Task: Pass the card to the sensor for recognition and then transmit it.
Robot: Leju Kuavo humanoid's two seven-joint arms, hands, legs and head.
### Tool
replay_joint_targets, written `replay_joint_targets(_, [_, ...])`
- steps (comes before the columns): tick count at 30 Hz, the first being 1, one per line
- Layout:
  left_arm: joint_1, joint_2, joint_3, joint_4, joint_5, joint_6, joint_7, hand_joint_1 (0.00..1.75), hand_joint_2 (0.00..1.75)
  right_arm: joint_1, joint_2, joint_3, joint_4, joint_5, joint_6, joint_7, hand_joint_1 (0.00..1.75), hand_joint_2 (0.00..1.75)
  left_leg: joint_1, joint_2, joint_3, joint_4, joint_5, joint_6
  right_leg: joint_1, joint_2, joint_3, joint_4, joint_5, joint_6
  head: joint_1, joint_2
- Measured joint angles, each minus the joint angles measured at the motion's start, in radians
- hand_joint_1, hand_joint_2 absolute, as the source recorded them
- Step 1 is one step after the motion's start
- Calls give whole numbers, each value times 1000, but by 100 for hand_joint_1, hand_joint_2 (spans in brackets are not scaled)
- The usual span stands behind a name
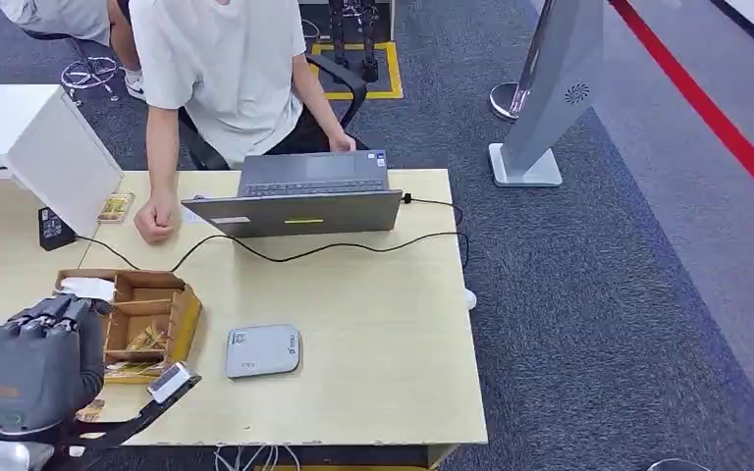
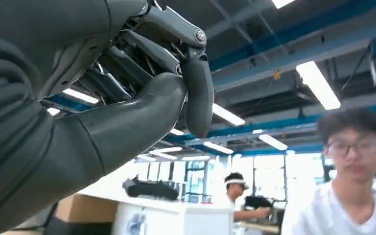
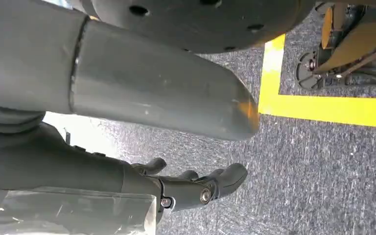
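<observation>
Nearest, on the robot's-left side of the sensor (image 1: 262, 350): left hand (image 1: 34, 363), back up, fingers curled in over the near end of a cardboard box (image 1: 185, 316). In the left wrist view, thumb (image 2: 127, 122) closed up against a fingertip (image 2: 198, 93), nothing seen pinched between them. Judged empty, poised over the box because the cards are stored there.

Just beside the sensor on that same side, between it and the box's near corner: the pale left wrist camera, fixed tilted on a dark bar. Yellowish cards (image 1: 144, 340) stacked inside the box compartments, a little further from the sensor.

Sensor itself flat on the table (image 1: 373, 324), face up, within easy reach of the left arm, presumably so a card can be laid or waved over it.

Right hand (image 3: 200, 183) hanging low over grey carpet, well apart from the sensor, fingers loosely apart and holding nothing; kept out of the way, by the look of it.

Beyond the sensor: a black cable (image 1: 353, 248) trailing across the table, then a laptop (image 1: 299, 196) opened towards a seated person (image 1: 231, 69), fist resting on the table. Placed opposite the sensor, likely to receive the card once read.
</observation>
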Motion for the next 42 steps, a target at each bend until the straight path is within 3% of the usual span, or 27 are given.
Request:
replay_joint_targets(5, [-2, 22, -27, -65, 5, -5, 0, 175, 175, 0, 0, 0, 0, 0, 0, -7, 0, 0, 0, 0, 0, 0, 0, 0, 0, 0, 0, 0, 0, 0, 0, 0])
replay_joint_targets(6, [-3, 24, -30, -72, 5, -6, 0, 0, 175, 0, 0, 0, 0, 0, 0, -8, 0, 0, 0, 0, 0, 0, 0, 0, 0, 0, 0, 0, 0, 0, 0, 0])
replay_joint_targets(12, [11, 48, -53, -81, 52, -45, 2, 0, 175, 0, 1, -1, 0, -12, -2, -10, 0, 0, 0, 0, 0, 0, 0, 0, 0, 0, 0, 0, 0, 0, 0, 0])
replay_joint_targets(22, [130, 81, -78, -100, 52, -24, -16, 0, 175, 1, 9, -11, 0, -33, -9, -10, 0, 0, 0, 0, 0, 0, 0, 0, 0, 0, -1, 0, 0, 0, 0, 0])
replay_joint_targets(27, [168, 108, -113, -104, 71, -73, 22, 0, 175, 1, 10, -23, 0, -36, -9, -11, 0, 0, 0, 0, 0, 0, 0, 0, 0, 0, -2, 0, 0, 0, 0, 0])
replay_joint_targets(32, [176, 123, -140, -86, 108, -149, 97, 0, 175, 1, 10, -26, 0, -37, -4, -11, 0, 0, 0, 0, 0, 0, 0, 0, 0, 0, -2, 0, 0, 0, 0, 0])
replay_joint_targets(42, [163, 119, -144, 2, 129, -187, 151, 0, 175, 1, 10, -27, 0, -35, -3, -11, 0, 0, 0, 0, 0, 0, 0, 0, 0, 0, -2, 0, 0, 0, 0, 0])
